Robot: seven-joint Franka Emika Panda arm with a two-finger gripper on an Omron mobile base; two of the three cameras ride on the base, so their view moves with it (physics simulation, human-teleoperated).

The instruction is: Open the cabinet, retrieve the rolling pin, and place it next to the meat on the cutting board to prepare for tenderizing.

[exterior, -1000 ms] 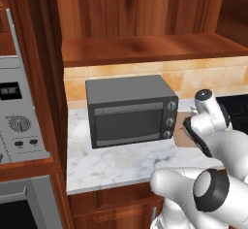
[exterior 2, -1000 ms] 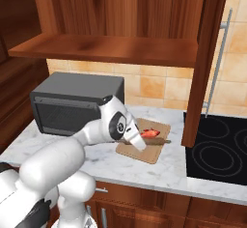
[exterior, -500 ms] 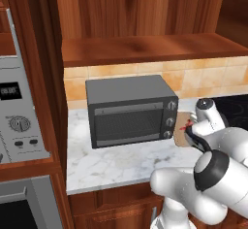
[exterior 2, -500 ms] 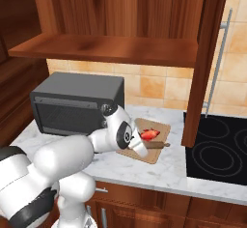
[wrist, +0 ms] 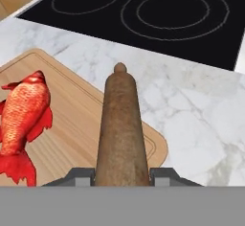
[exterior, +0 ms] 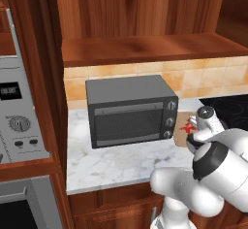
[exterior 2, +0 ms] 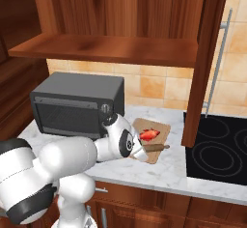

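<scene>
Hand view, centre: rolling pin, brown and tapered, running from bottom centre up to a small knob at mid-frame, pinched between the two dark fingertips of the gripper at the lower edge. Jaws pressed against the pin's sides, neither spread wide nor fully together. Pin's near part above the cutting board, light tan with a grooved border and rounded corner; far tip reaching past the board's edge over the white marble countertop. Whether resting on or just above the board: cannot tell. Left of frame: the meat, bright red and fish-shaped, flat on the board, just beside the pin without touching. Top of frame: black cooktop with ring markings.

Right base view, centre: gripper low at the board's near edge, rolling pin lying crosswise below the meat. Left centre: grey toaster oven on the countertop. Top: the cabinet, open, with a bare wood shelf; opened door edge-on at right of centre, silver bar handle beside it.

Left base view, right centre: meat and a sliver of board partly hidden behind the arm, beside the toaster oven; cabinet shelf across the upper half.
</scene>
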